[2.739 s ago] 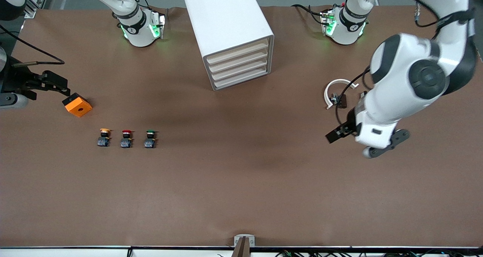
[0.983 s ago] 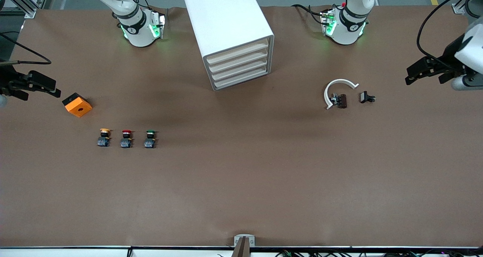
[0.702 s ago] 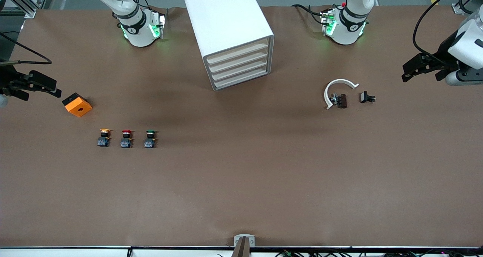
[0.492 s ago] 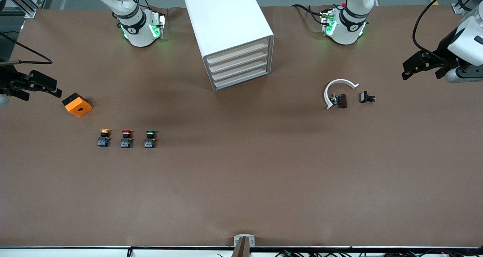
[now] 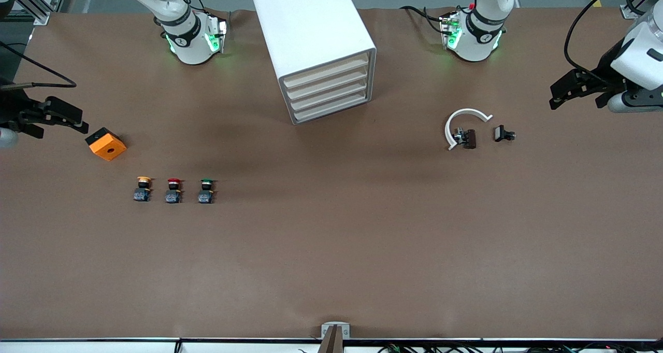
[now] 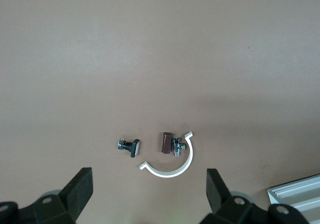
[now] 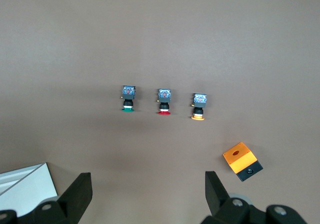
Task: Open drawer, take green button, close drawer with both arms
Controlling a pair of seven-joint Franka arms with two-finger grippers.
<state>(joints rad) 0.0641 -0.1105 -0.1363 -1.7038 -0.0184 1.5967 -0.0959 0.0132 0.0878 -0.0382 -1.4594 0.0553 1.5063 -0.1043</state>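
While the drawer (image 5: pixel 331 110) sits flush at the bottom of the cabinet (image 5: pixel 311 42), the green-capped button (image 5: pixel 206 191) lies on its side on the tabletop (image 5: pixel 331 249), nearest the cabinet in a row of three. Left gripper (image 5: pixel 568 89) hangs over the left arm's end, fingers apart, empty. Right gripper (image 5: pixel 62 115) hangs beside the orange block (image 5: pixel 106 144), fingers apart, empty.

The front view looks steeply down from high across the table, facing the cabinet (image 5: pixel 315 47). Each wrist view looks down from high up; both share the cabinet's corner (image 6: pixel 295 198) (image 7: pixel 24 189) with it.
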